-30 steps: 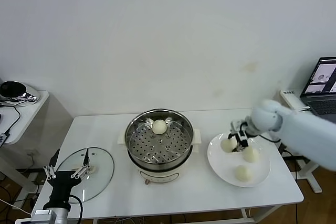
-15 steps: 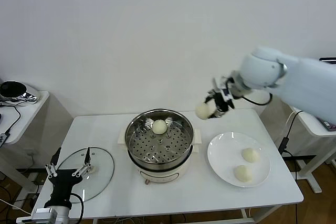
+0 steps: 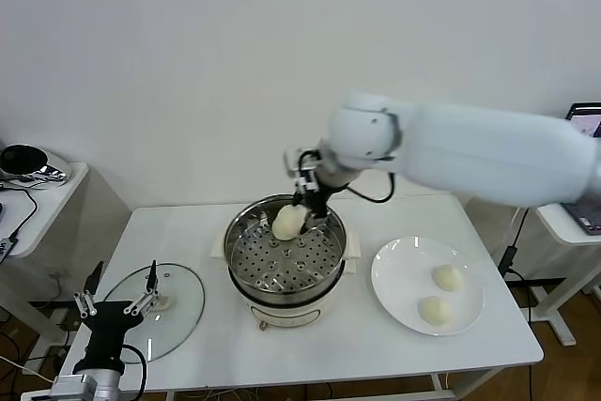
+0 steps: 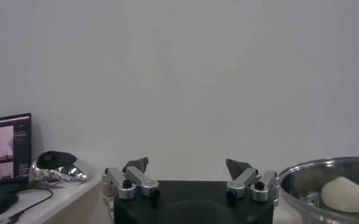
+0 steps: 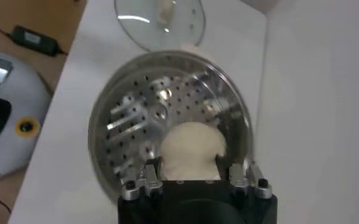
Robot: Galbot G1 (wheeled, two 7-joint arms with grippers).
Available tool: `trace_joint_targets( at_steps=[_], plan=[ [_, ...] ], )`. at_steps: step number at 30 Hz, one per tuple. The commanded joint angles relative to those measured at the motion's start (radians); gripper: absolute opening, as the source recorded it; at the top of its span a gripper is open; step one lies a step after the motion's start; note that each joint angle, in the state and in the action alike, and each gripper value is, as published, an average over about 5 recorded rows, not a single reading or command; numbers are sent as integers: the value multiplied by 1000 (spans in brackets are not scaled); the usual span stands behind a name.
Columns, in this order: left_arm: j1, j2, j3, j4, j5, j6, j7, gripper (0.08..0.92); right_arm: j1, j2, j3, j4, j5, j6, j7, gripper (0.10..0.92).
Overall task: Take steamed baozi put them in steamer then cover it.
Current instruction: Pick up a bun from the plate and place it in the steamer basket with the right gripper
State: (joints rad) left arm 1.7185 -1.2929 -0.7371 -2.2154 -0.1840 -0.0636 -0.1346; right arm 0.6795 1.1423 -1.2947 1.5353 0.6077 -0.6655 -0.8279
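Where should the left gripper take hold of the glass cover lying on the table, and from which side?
By the cream handle at the centre of the cover, coming straight down from above. The cover lies flat, so its thin rim offers little to pinch, while the raised handle probably fits between open fingers. The left gripper is open beside it.

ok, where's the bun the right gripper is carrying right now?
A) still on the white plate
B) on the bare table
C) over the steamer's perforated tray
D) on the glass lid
C: the right gripper is shut on a baozi held over the perforated tray of the steamer; the right wrist view shows the same, and two buns stay on the plate.
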Motion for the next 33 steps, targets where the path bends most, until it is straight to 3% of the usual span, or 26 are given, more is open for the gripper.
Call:
trace_joint_targets(
  at_steps=[1,9,22,28,33],
  plan=[
    [0,-3,-1,-8,1,1,0,823,-113,142,-1,-138,15,-40,38,577],
    [-5,-9,5,-2,4,1,1,823,-199,204,47,-244,7,-56,70,577],
    [-10,-9,8,17,4,-5,1,823,-252,254,52,-289,5,-60,108,587],
    [-12,-9,15,17,6,-6,1,823,-245,244,59,-290,-15,-60,115,720],
    [-16,-4,19,16,8,-3,1,823,-138,153,79,-195,4,-60,36,814]
  ],
)
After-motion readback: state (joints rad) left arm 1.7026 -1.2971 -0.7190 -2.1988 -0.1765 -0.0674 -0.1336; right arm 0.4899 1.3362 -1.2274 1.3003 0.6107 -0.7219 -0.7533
